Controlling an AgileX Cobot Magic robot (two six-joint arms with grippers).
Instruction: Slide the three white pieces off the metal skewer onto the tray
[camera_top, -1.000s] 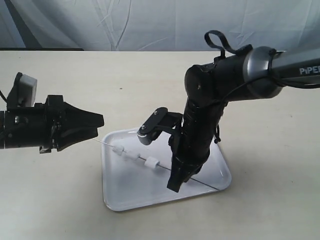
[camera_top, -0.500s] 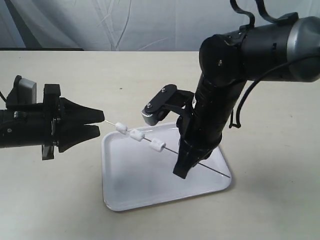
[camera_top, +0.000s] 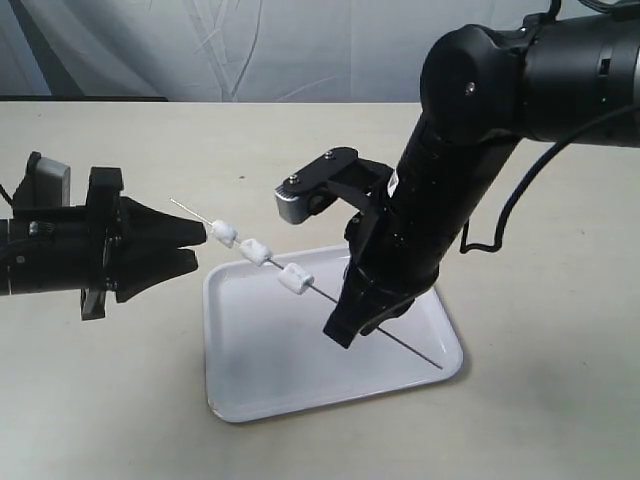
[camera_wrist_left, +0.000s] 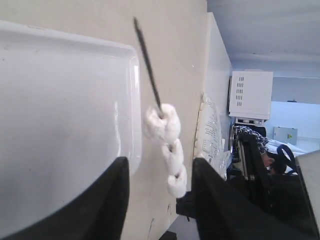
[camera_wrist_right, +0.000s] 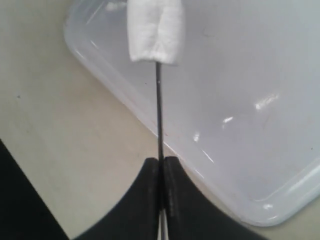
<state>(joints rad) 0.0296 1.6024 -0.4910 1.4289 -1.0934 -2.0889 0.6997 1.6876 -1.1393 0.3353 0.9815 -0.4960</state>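
- The left gripper lies level above the beige tabletop, pointing right, with its jaws parted and nothing in them.
- A wrist camera sits on the back of this arm; nothing stands between the gripper and the skewer.
- The metal skewer slants, with its free tip high on the left, just above the left gripper's upper finger. Its low end is over the tray's right corner; whether that end touches the tray cannot be told.
- The three white pieces are threaded in a row on the upper half of the skewer.
- The leftmost piece is just beside the left gripper's upper fingertip; contact cannot be told.
- In the left wrist view the pieces show in the gap ahead of the two open fingers, not between the pads.
- The tray lies flat on the table below the skewer, with the two left pieces showing past its far rim.
- The right gripper reaches down over the tray and is clamped on the skewer below the lowest piece; in the right wrist view its fingers meet on the rod.
- The right arm's bulk hides part of the tray's far side.
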